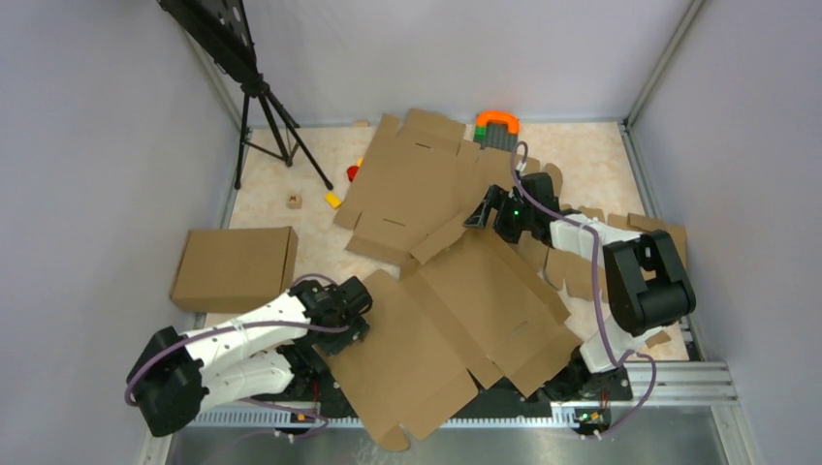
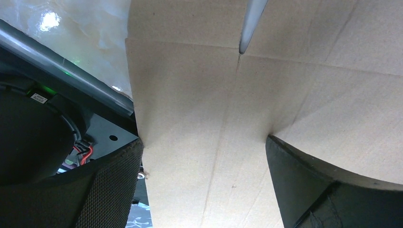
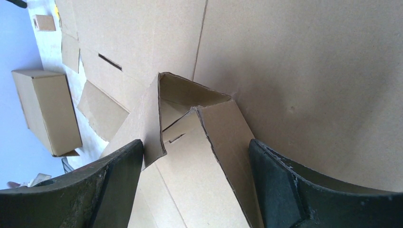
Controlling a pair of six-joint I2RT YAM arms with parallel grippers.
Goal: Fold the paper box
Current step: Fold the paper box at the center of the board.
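Observation:
The paper box [image 1: 456, 320] is a large flat brown die-cut sheet lying at the front centre, reaching over the near table edge. My left gripper [image 1: 354, 315] is at the sheet's left edge. In the left wrist view its jaws stand wide open [image 2: 204, 140], with the creased cardboard [image 2: 199, 95] spanning the gap between the fingers. My right gripper [image 1: 482, 211] is at the sheet's far edge. There it is open [image 3: 195, 145] around two raised corner flaps [image 3: 157, 109], and its left finger [image 3: 114, 180] touches one flap.
A second die-cut sheet [image 1: 417, 179] lies behind the first. A closed cardboard box [image 1: 233, 266] sits at the left and cardboard scraps [image 1: 582, 262] at the right. A tripod [image 1: 267, 116], an orange and green toy [image 1: 496, 126] and small blocks [image 1: 332, 200] stand at the back.

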